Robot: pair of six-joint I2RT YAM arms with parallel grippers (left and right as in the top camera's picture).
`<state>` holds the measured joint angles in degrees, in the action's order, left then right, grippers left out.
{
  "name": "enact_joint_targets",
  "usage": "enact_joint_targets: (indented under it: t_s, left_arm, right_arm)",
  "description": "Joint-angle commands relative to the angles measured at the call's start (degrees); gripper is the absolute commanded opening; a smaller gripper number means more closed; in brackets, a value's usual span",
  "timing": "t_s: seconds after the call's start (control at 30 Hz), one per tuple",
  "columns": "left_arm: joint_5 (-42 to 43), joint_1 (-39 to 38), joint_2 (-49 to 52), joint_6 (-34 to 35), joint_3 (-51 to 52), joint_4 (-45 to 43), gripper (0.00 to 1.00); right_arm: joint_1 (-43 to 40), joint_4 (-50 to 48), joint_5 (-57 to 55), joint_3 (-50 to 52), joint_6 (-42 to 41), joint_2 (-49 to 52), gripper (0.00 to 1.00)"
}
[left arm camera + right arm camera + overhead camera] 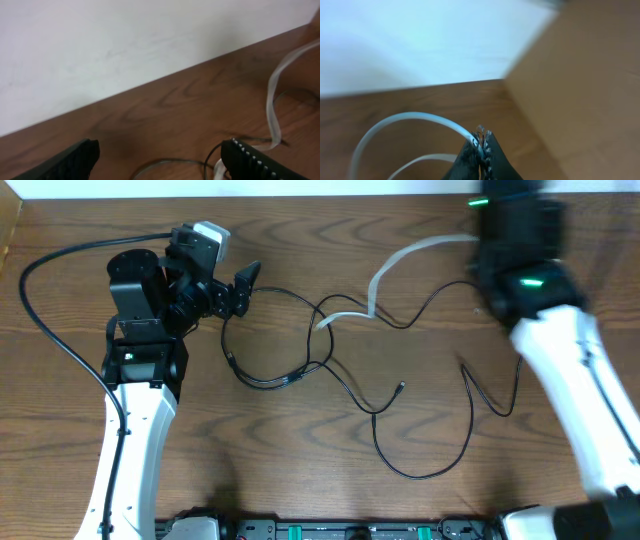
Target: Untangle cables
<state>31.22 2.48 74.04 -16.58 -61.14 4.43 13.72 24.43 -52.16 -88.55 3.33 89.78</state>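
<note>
1. My left gripper [236, 288] stood wide open in the upper left of the overhead view. Its two fingers [75, 160] sat far apart at the bottom corners of the left wrist view, with nothing held between them.
2. Only bare bench [175, 115], a bit of white cable and a curve of thin black cable [165, 161] showed in the gap between those fingers. I could not tell whether either finger touched that cable.
3. My right gripper [482, 137] was closed tight, and its fingertips pinched the white cable [400, 120] right at the tips.
4. From that pinch the white cable arched off to the lower left of the right wrist view, above the bench [420, 100].
5. In the overhead view my right wrist hid the gripper itself, at the upper right of the frame.
6. The white cable [400, 260] ran from under that wrist leftward, bent down, and ended near the middle of the bench [280, 480].
7. That end lay among the black cables [270, 383], which were looped and crossed over one another across the middle of the frame.
8. One loop of them lay just right of my left gripper. Another strand trailed towards the lower right.
9. A small plug end [400, 387] lay near the centre, apart from both grippers.
10. In the left wrist view the white cable [274, 95] rose as a pale strip along the right edge.
</note>
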Motion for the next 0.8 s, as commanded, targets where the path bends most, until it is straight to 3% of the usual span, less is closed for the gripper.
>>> enact_joint_targets:
  t_s: [0.0, 0.5, 0.77]
  left_arm:
    - [-2.8, 0.0, -0.4, -0.3, -0.5, 1.3, 0.82]
    - [-2.8, 0.0, -0.3, -0.3, -0.4, 6.3, 0.81]
    - [-2.8, 0.0, -0.3, -0.3, -0.2, 7.6, 0.81]
  right_arm:
    - [-6.8, 0.8, -2.4, -1.0, -1.2, -4.3, 0.01]
    - [-39.3, -1.8, -2.4, -1.0, -1.2, -7.4, 0.01]
    - [-52.8, 0.4, 2.6, -1.0, -7.6, -7.4, 0.01]
